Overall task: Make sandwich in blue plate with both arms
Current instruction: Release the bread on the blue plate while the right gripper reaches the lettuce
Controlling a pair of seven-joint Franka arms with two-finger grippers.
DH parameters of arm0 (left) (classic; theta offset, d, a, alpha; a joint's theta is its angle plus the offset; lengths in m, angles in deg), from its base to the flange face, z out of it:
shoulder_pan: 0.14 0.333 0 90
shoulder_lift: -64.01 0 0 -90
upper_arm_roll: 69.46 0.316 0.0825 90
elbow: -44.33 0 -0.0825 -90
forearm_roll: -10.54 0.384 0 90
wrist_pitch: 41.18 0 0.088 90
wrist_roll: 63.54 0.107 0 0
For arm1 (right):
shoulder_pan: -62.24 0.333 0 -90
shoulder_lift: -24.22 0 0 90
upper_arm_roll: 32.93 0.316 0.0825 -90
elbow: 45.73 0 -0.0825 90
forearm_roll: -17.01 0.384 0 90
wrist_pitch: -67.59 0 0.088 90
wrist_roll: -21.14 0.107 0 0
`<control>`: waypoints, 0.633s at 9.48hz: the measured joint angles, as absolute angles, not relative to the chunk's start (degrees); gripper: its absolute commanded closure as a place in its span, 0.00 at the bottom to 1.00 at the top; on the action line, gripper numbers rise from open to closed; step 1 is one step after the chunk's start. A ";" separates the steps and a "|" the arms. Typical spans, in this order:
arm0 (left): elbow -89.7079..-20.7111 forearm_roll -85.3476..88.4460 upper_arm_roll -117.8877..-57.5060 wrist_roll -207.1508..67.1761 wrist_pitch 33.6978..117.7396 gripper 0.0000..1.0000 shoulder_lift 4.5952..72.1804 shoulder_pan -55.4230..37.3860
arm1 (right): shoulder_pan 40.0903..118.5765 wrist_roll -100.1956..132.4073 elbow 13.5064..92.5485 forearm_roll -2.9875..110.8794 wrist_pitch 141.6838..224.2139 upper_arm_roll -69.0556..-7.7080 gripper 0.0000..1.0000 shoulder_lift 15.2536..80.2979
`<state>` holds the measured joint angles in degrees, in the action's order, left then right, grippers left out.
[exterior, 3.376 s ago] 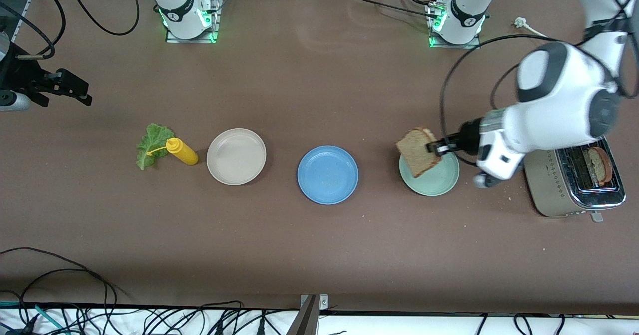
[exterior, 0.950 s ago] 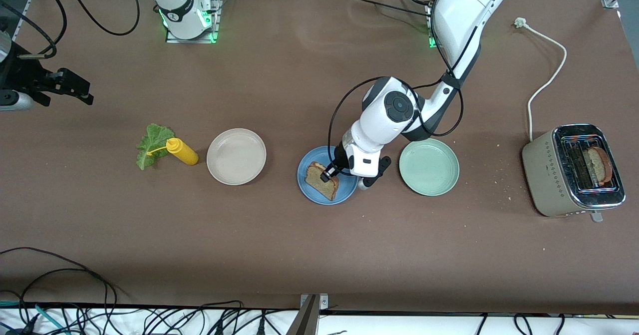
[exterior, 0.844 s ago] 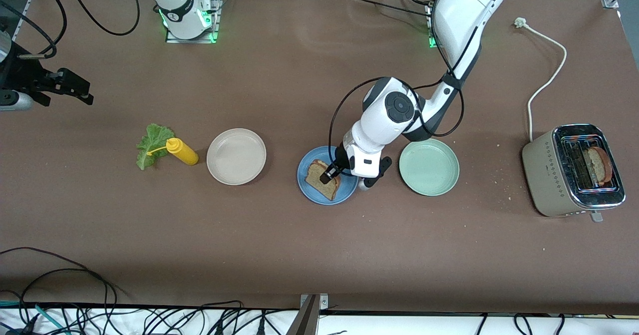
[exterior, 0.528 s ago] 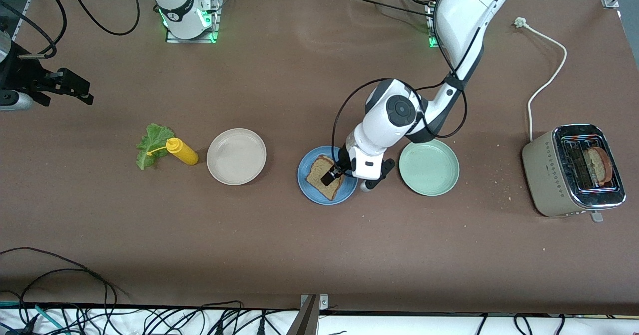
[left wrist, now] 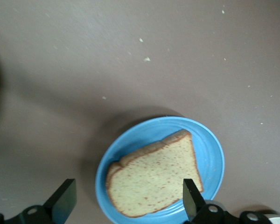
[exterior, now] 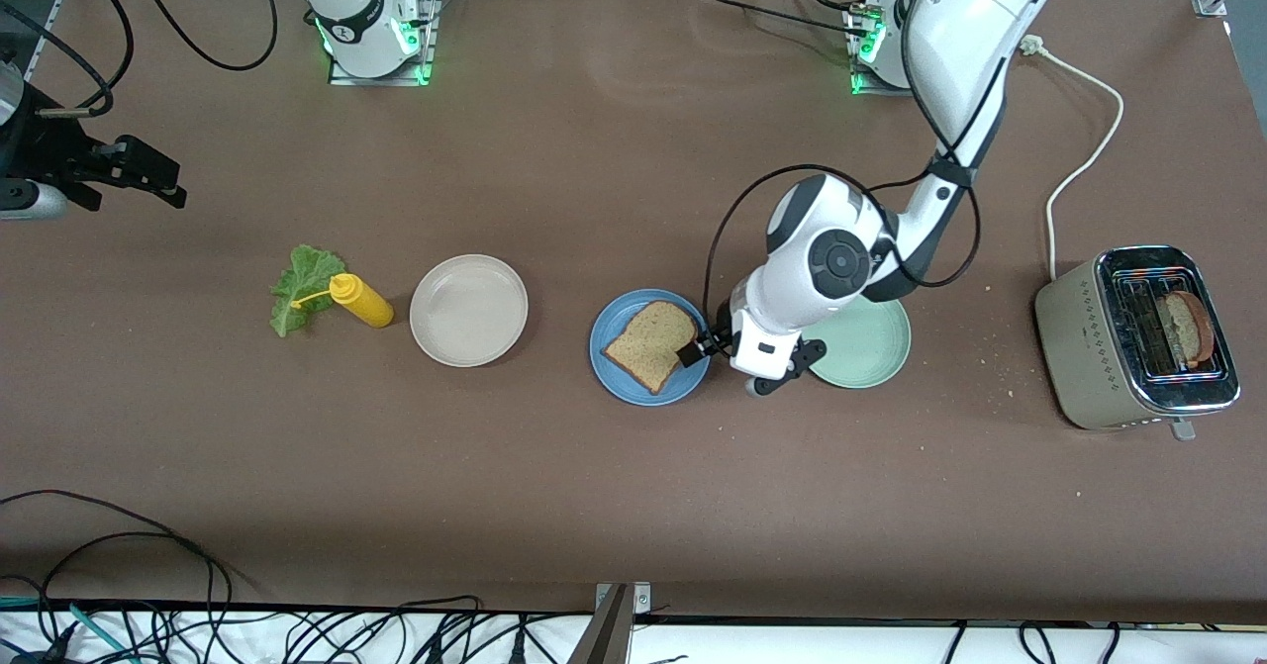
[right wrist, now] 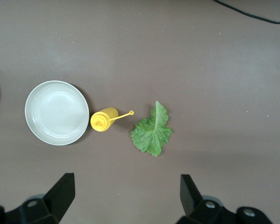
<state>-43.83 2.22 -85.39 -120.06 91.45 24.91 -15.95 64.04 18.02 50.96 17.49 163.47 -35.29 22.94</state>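
Note:
A brown bread slice [exterior: 648,342] lies flat in the blue plate [exterior: 619,377]. My left gripper [exterior: 693,352] is open and empty over the plate's rim, on the side toward the pale green plate. In the left wrist view the slice [left wrist: 154,179] fills much of the blue plate [left wrist: 214,154], with my open left gripper [left wrist: 128,203] above it. A green lettuce leaf [exterior: 295,288] lies on the table at the right arm's end. My right gripper [exterior: 158,181] waits there, open and empty [right wrist: 126,196], high over the leaf [right wrist: 152,132]. A second slice [exterior: 1183,328] stands in the toaster.
A yellow squeeze bottle [exterior: 361,300] lies beside the leaf, next to a beige plate [exterior: 468,310]. A pale green plate [exterior: 871,347] sits beside the blue plate, partly under the left arm. A silver toaster [exterior: 1099,347] stands at the left arm's end. Cables run along the table's near edge.
My left gripper carried the slice from over the pale green plate to the blue plate, let it go, and drew back toward the green plate. The slice now lies flat. The right arm has not moved.

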 measured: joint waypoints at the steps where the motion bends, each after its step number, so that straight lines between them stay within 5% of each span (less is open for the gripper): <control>1: -43.61 2.25 -85.38 -118.10 88.22 0.00 26.11 -14.49 | 64.03 18.02 50.96 17.50 163.43 -35.30 0.00 22.96; 6: -42.45 2.66 -85.07 -95.71 65.02 0.04 39.55 3.29 | 63.92 18.05 52.00 20.94 163.70 -37.17 0.00 23.82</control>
